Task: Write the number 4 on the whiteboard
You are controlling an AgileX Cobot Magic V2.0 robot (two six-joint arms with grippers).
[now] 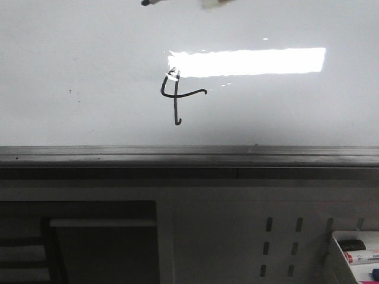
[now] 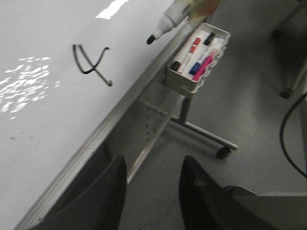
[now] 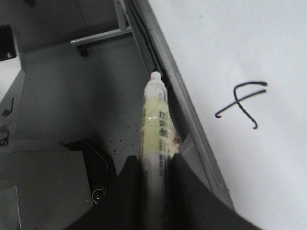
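Note:
The whiteboard fills the upper front view, glossy white with a bright light reflection. On it is a thin black number 4, which also shows in both wrist views. My right gripper is shut on a white and yellow marker. In the left wrist view the marker points its black tip at the board, well away from the figure. That tip peeks in at the top edge of the front view. My left gripper is open and holds nothing, out of the front view.
A grey metal rail runs along the board's lower edge, above a grey perforated panel. A white tray with several markers hangs beside the rail. The stand's leg and caster rest on the grey floor.

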